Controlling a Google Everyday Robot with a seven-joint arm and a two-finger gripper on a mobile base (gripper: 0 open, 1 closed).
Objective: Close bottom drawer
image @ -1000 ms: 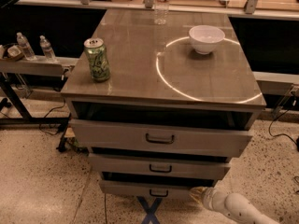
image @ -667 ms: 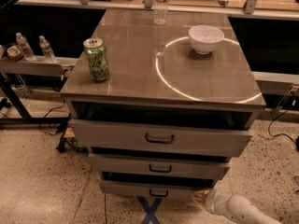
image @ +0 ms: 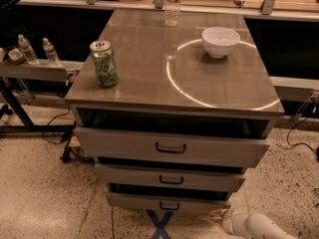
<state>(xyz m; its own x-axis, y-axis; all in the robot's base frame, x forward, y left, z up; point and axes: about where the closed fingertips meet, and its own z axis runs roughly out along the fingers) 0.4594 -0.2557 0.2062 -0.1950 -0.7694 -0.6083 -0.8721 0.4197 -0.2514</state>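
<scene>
The bottom drawer (image: 168, 202) is the narrowest grey front panel of the three, with a small dark bar handle (image: 169, 206) at its centre. It stands slightly pulled out, with a dark gap above its front. My gripper (image: 222, 216) is low at the bottom right, at the end of my white arm (image: 256, 226). It sits right by the drawer's right front corner, close to the floor. I cannot tell if it touches the panel.
The middle drawer (image: 171, 177) and top drawer (image: 170, 146) also stand pulled out. On the cabinet top are a green can (image: 103, 62), a white bowl (image: 220, 41) and a clear bottle (image: 172, 3). A blue X marks the floor (image: 160, 225). A side shelf with bottles (image: 35, 50) stands at the left.
My arm and gripper have shifted a little to the right and down, toward the frame's bottom edge. The drawers look unchanged.
</scene>
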